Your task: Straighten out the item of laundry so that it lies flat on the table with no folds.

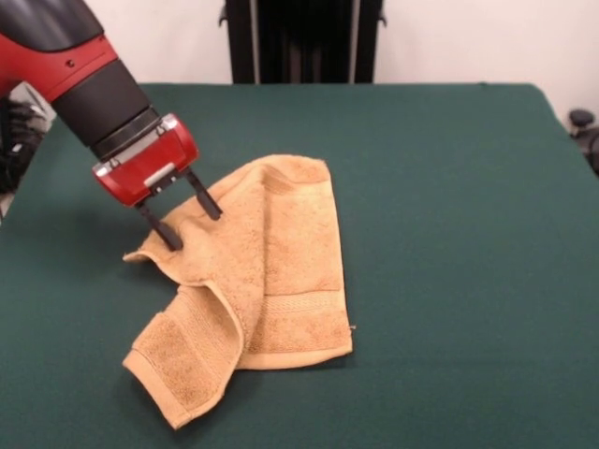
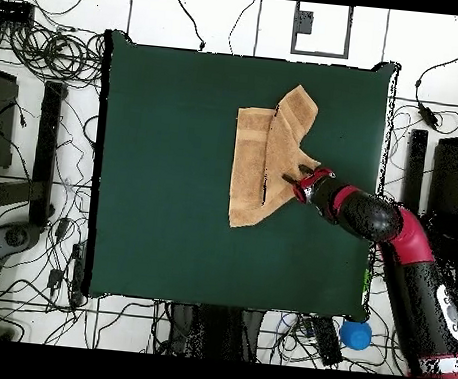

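Observation:
The orange-tan towel (image 1: 281, 271) lies left of the middle of the dark green table (image 1: 449, 187). It is folded: its left side is doubled over, and a striped flap sticks out toward the near left corner. My gripper (image 1: 195, 231) comes in from the upper left, tilted. Its two black fingers stand apart, open, with the tips at the towel's left folded edge. In the overhead view the towel (image 2: 266, 161) lies in the table's (image 2: 164, 171) upper right part, and the gripper (image 2: 293, 176) is at its right edge.
The black pedestal (image 1: 299, 42) stands behind the far table edge. Cables and dark equipment (image 2: 47, 140) surround the table on the floor. A blue round object (image 2: 357, 334) lies just off the table's edge near the arm.

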You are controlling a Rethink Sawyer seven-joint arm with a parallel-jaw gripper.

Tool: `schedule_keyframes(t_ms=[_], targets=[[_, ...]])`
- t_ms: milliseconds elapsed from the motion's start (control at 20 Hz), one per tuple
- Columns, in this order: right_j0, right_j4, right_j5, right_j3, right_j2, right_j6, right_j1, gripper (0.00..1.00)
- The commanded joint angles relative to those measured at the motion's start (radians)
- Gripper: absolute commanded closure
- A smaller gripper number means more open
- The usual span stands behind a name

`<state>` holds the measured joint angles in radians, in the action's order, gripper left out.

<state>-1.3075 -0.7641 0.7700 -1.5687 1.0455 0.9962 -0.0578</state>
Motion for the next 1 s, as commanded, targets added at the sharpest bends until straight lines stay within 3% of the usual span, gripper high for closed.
schedule_keyframes(t_ms=[50,350,1000], targets=[[0.022,-0.022,0.036,-0.044,-0.109,-0.103,-0.053,0.00],[0.030,-0.096,0.006,-0.015,-0.175,-0.083,-0.127,0.00],[0.041,-0.065,0.032,0.019,-0.192,-0.128,-0.129,0.00]])
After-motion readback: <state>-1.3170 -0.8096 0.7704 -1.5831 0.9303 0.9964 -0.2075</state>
